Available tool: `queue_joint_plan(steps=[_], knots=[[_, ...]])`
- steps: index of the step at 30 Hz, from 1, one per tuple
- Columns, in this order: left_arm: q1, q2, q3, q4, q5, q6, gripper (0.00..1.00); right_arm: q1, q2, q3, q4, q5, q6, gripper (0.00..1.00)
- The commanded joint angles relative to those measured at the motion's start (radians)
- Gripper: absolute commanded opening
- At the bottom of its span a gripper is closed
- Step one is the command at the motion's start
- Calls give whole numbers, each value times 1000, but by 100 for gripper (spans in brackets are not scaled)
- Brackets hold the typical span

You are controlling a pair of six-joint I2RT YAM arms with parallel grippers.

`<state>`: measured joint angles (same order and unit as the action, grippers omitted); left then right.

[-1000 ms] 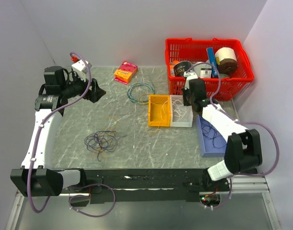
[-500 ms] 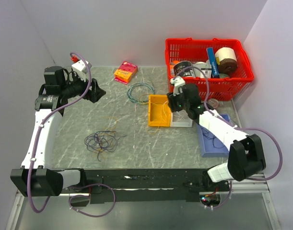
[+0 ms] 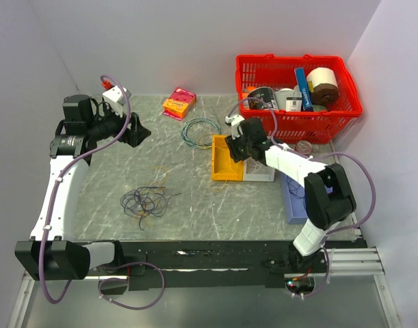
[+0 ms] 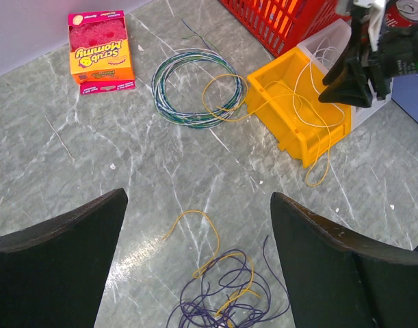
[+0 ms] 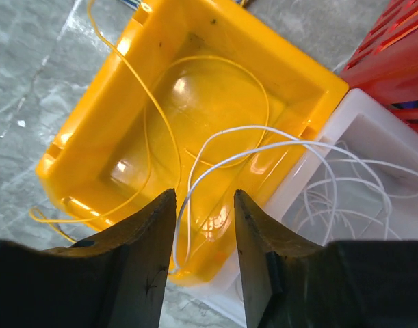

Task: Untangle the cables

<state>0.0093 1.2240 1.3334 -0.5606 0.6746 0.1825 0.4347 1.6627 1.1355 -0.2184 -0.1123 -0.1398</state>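
Note:
The cables [image 3: 146,201] lie in a loose tangle of dark purple and yellow strands on the table at front left, and show at the bottom of the left wrist view [image 4: 226,297]. My left gripper [image 3: 137,133] is wide open and empty, high above the table, with the tangle below it [image 4: 198,198]. My right gripper [image 3: 230,149] is open over the yellow bin [image 3: 226,167]. A white strand [image 5: 263,147] runs from the white bin [image 5: 373,130] into the yellow bin [image 5: 92,123] and passes loosely between the right gripper's [image 5: 204,205] fingers. Yellow strands lie in the yellow bin.
A blue-green wire coil [image 3: 200,131] lies behind the yellow bin. A pink sponge box [image 3: 179,102] sits at the back. A red basket [image 3: 294,60] of items stands at back right. A blue tray [image 3: 297,205] holding dark strands sits right of the white bin [image 3: 260,174].
My right arm has swung left, from above the white bin and blue tray to above the yellow bin. The left arm and the tangle have not moved.

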Motion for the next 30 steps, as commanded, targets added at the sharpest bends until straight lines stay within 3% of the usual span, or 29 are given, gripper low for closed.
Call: queue_joint_plan(steps=[1, 7, 8, 9, 12, 23, 30], knots=[[-3, -3, 23, 11, 8, 15, 92, 7, 35, 56, -13, 20, -3, 46], [-3, 0, 29, 11, 14, 11, 92, 9, 84, 84, -33, 40, 8, 38], [-2, 0, 30, 10, 11, 12, 92, 9, 89, 92, -38, 43, 12, 33], [-2, -1, 30, 8, 10, 12, 92, 9, 91, 93, -39, 49, 14, 19], [-3, -3, 29, 2, 5, 20, 93, 9, 69, 86, -27, 42, 22, 1], [-3, -8, -5, 7, -12, 35, 93, -60, -245, -3, 73, 166, 101, 0], [-3, -14, -52, 27, -21, 38, 94, -154, -209, -40, 34, 235, 56, 0]])
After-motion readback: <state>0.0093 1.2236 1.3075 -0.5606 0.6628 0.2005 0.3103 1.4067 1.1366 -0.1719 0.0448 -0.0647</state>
